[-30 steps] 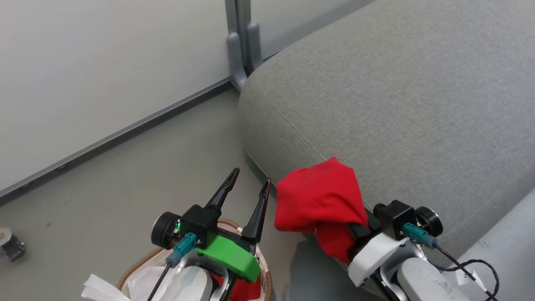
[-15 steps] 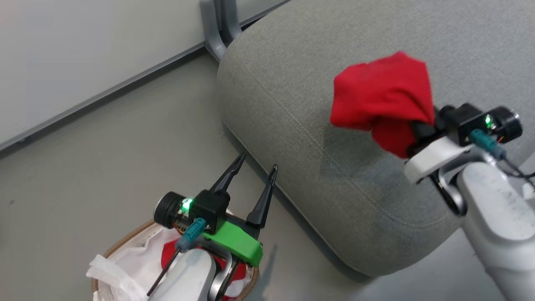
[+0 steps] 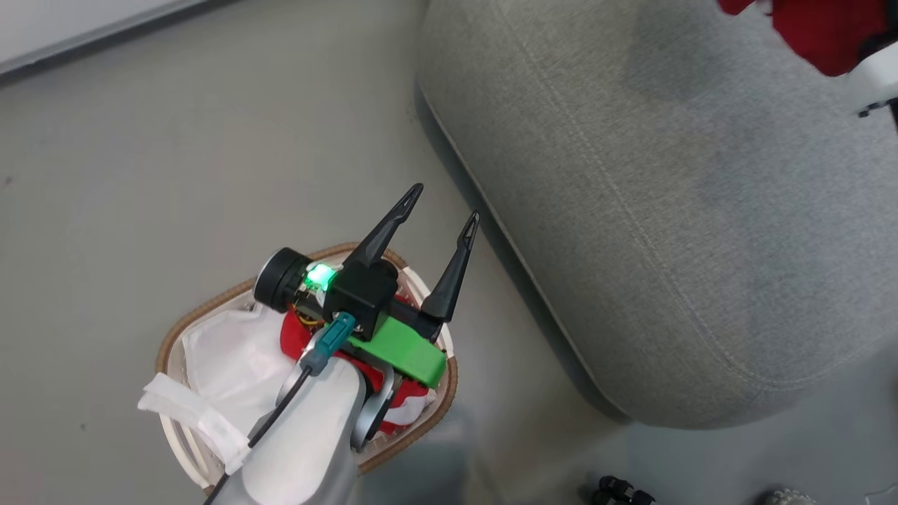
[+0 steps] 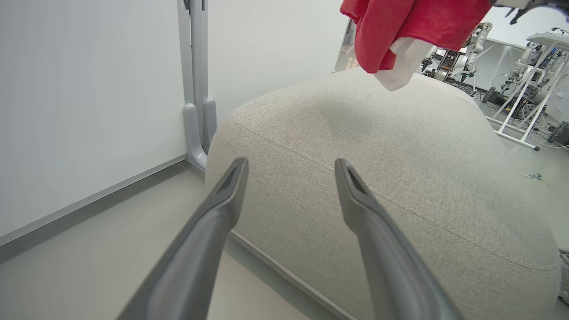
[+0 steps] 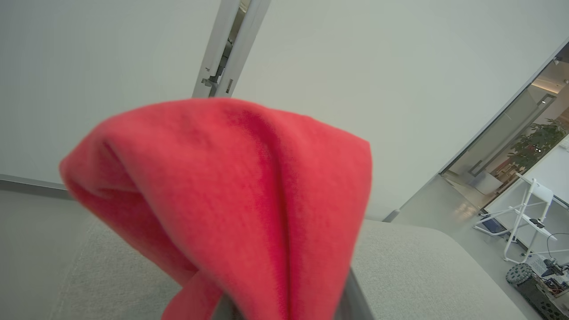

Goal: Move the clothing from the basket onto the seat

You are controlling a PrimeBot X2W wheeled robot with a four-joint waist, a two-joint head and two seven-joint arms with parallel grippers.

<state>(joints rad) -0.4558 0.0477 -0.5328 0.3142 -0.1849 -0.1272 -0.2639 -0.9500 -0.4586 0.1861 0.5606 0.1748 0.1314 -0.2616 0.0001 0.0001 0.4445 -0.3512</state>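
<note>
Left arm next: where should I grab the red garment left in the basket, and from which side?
Probably take the bunched red garment mid-heap, coming straight down from above with the open left gripper; the basket walls block the sides, and the white liner lies left of it.

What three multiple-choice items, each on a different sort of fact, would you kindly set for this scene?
1. What colour is the rim of the basket? A brown; B blue; C black.
2. Where is the lifted red garment? A in the basket; B in the air above the seat; C on a table.
3. The left gripper is: A shut on cloth; B shut on the rim; C open, holding nothing.
Answers: 1 A, the woven rim shows brown in the head view. 2 B, the left wrist view shows it hanging clear over the seat. 3 C, its fingers stand apart with only air between them.
</note>
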